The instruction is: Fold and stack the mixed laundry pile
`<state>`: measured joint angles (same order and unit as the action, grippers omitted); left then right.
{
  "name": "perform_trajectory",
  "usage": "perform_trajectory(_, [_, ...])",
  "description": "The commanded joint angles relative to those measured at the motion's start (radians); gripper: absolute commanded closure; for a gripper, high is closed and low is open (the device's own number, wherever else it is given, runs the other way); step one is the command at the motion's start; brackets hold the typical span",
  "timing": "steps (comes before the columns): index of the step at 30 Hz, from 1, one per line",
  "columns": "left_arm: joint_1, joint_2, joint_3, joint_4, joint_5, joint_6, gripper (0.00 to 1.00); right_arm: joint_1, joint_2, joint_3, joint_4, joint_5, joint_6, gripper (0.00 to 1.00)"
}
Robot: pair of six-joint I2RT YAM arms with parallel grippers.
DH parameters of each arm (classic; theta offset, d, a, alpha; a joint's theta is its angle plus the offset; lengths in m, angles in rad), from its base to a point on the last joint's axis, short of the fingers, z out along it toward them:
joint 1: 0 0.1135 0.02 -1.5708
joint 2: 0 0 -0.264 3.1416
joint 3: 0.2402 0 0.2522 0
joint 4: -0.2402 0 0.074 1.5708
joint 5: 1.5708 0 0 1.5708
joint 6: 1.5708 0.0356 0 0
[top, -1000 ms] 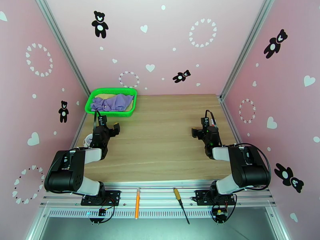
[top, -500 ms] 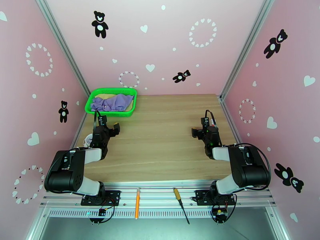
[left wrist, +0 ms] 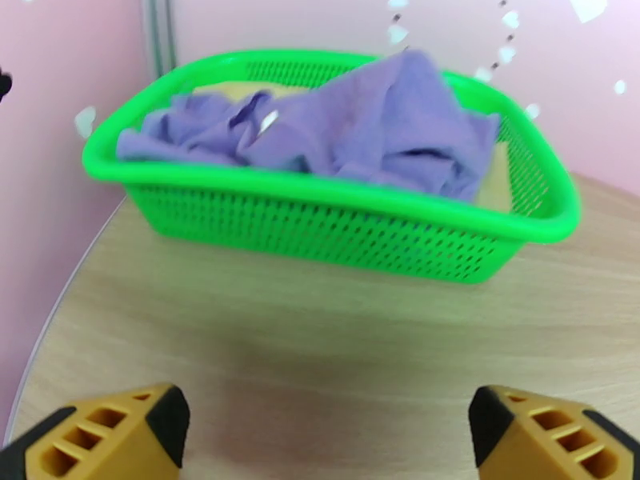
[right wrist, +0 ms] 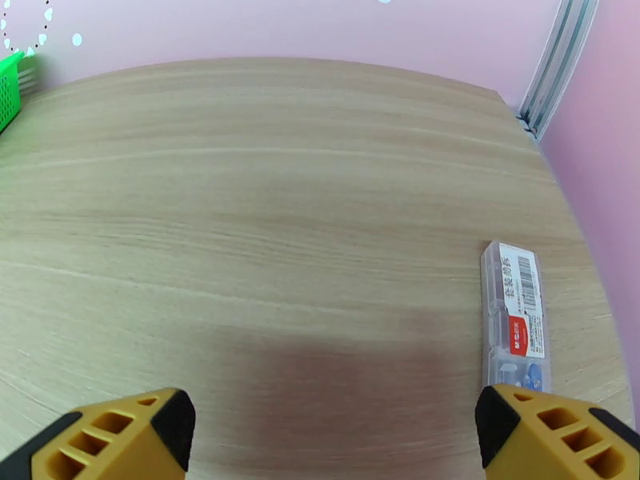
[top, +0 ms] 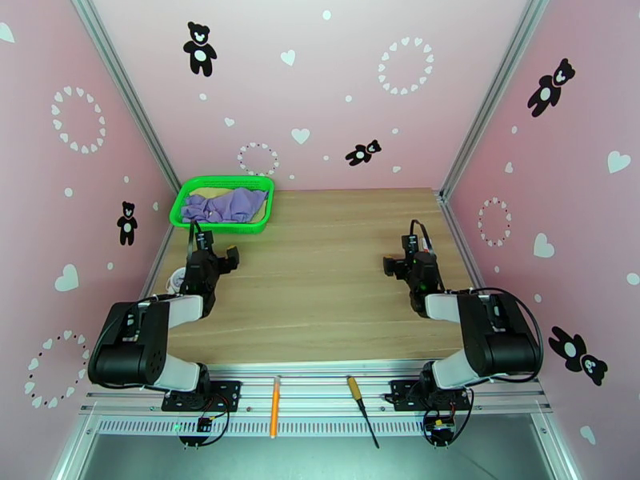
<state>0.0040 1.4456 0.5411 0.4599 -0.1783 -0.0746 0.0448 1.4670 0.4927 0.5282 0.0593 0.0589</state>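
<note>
The mixed laundry pile lies in a green mesh basket (top: 178, 206) at the table's back left corner. A crumpled lavender shirt (top: 226, 206) (left wrist: 376, 130) lies on top. A tan garment (top: 210, 191) (left wrist: 499, 174) peeks out beneath it along the basket's (left wrist: 320, 190) far and right sides. My left gripper (top: 214, 250) (left wrist: 328, 430) hovers open just in front of the basket, holding nothing. Over the right half of the table my right gripper (top: 404, 256) (right wrist: 336, 430) also stands open and holds nothing, with bare wood below it.
A small clear plastic box with a white and red label (right wrist: 514, 314) lies near the table's right edge. A white object (top: 175, 278) sits beside the left arm. An orange pen (top: 274, 406) and a screwdriver (top: 360, 410) rest on the front rail. Pink walls enclose three sides.
</note>
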Motion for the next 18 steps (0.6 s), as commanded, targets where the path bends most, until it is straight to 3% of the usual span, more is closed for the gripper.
perform_trajectory(1, [-0.004,-0.095,0.309,-0.557,-0.166,-0.144,0.01,0.004,-0.147,0.264,-0.502,0.043,0.057,0.01])
perform_trajectory(4, [-0.009,-0.079,0.549,-0.891,-0.1,-0.201,0.03,0.016,-0.217,0.444,-0.791,0.025,0.115,0.01])
perform_trajectory(8, [-0.019,-0.042,0.764,-1.13,-0.072,-0.295,0.02,0.022,-0.249,0.6,-1.032,0.027,0.202,0.01])
perform_trajectory(11, [0.003,0.092,0.963,-1.269,0.027,-0.341,0.02,0.024,-0.183,0.733,-1.202,-0.06,0.222,0.02])
perform_trajectory(15, [0.015,0.378,1.26,-1.418,0.078,-0.316,0.15,0.034,-0.111,0.829,-1.297,-0.185,0.236,0.03])
perform_trajectory(18, [0.046,0.566,1.432,-1.469,0.127,-0.321,0.29,0.048,-0.117,0.829,-1.288,-0.201,0.254,0.03])
